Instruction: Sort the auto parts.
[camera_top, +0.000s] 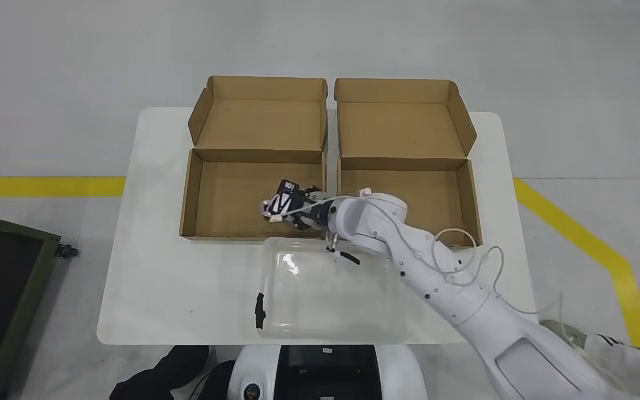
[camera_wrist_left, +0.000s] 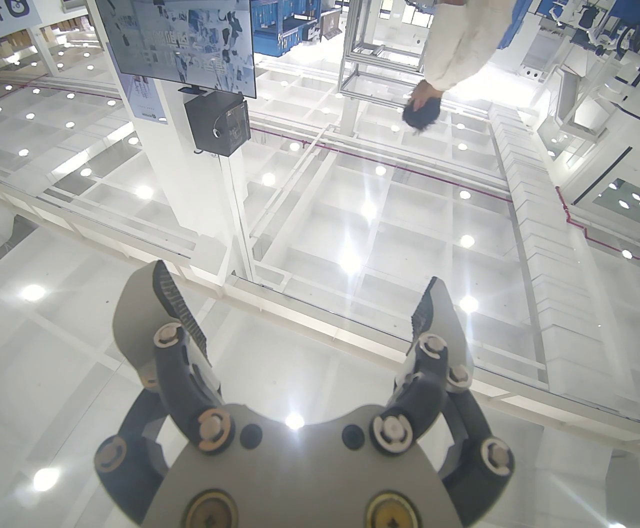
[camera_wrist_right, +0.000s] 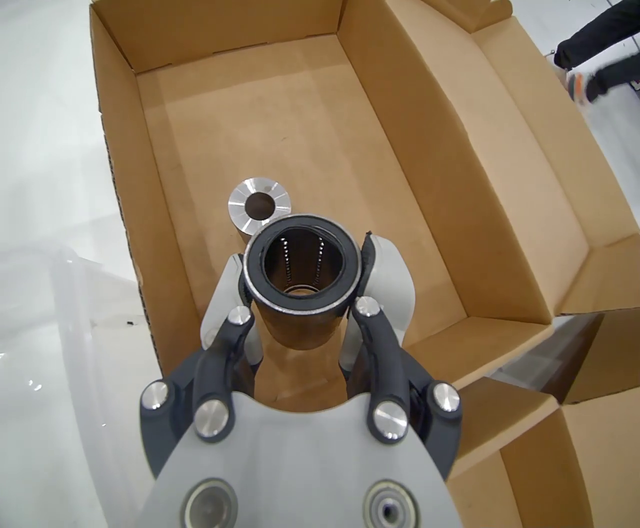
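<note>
My right gripper (camera_wrist_right: 302, 270) is shut on a dark cylindrical bearing (camera_wrist_right: 300, 322) with a hollow bore, held upright over the near end of the left cardboard box (camera_wrist_right: 390, 150). A silver metal bushing (camera_wrist_right: 260, 206) lies on the box floor just beyond the bearing. From above, the right gripper (camera_top: 283, 205) hangs over the near right part of the left box (camera_top: 225, 195). My left gripper (camera_wrist_left: 300, 295) points up at the ceiling, open with nothing between its fingers.
A second open cardboard box (camera_top: 405, 190) stands right of the first on the white table (camera_top: 150, 260). A clear plastic bin (camera_top: 335, 290) sits in front of both boxes, under the right arm. Box flaps stand up along the far side.
</note>
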